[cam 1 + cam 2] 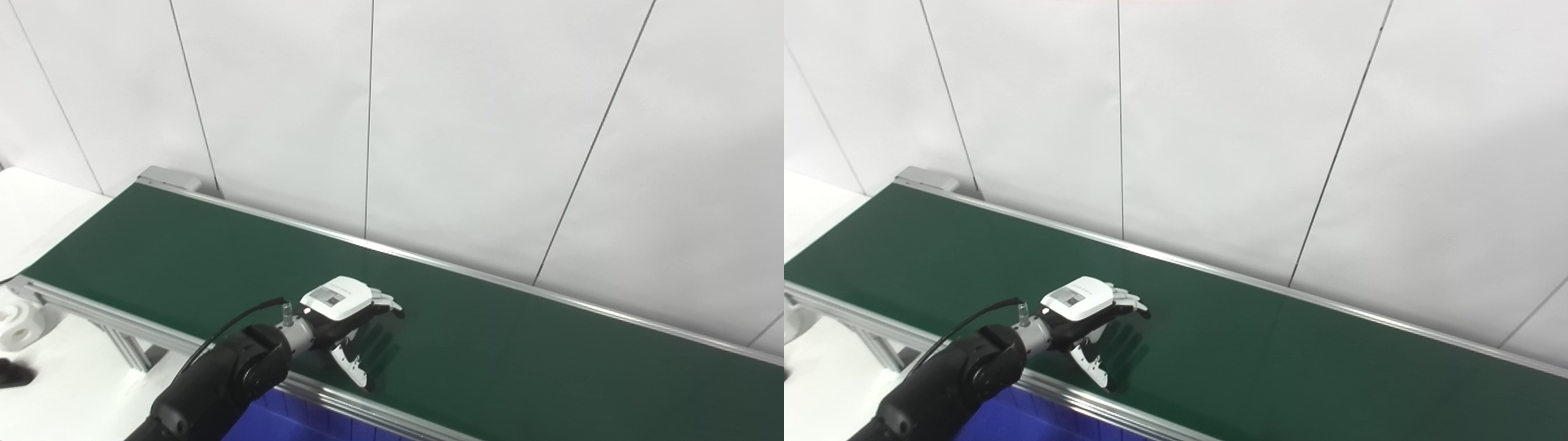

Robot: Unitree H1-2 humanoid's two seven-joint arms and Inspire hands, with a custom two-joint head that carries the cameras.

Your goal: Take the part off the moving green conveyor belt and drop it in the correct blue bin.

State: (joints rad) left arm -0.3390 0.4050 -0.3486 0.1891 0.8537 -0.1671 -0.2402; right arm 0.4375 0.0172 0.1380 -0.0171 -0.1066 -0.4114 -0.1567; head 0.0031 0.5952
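Note:
The green conveyor belt [490,343] runs from upper left to lower right, and no part shows on it. My left hand [346,318] reaches over the belt's near side, palm down, fingers spread apart and thumb pointing down toward the belt; it holds nothing. It also shows in the right eye view [1087,315]. A blue bin [275,422] lies below the belt's near rail, partly hidden by my left arm. My right hand is out of view.
White parts [18,327] rest on the white table at the far left, beyond the belt's end. The belt's aluminium frame and legs [122,346] stand at lower left. A white panelled wall runs behind the belt.

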